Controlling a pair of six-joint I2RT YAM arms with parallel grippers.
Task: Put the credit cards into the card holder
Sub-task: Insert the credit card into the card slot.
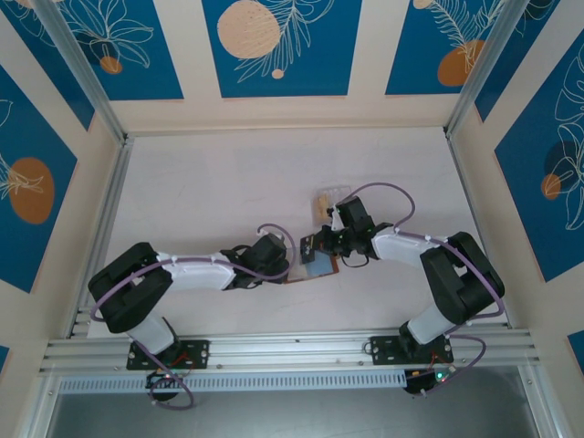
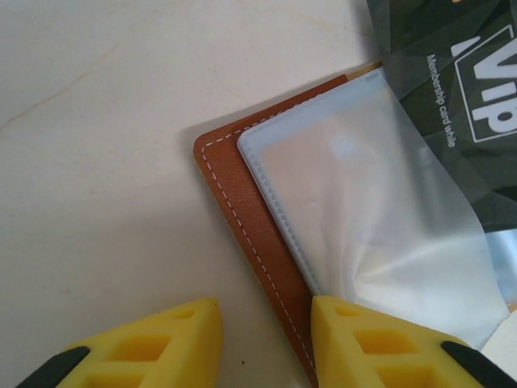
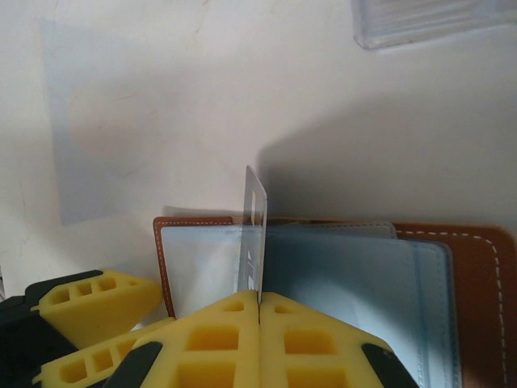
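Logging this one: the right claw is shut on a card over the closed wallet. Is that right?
Not quite. The wallet is open, not closed: the right wrist view shows its clear sleeves spread out flat. The rest holds: the right claw is shut on a card over it.

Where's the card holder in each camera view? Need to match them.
Top external: card holder slightly below and right of picture centre.
Left wrist: card holder right of centre, stitched brown edge running diagonally.
Right wrist: card holder across lower half.
Shared landmark: its pale plastic sleeves.
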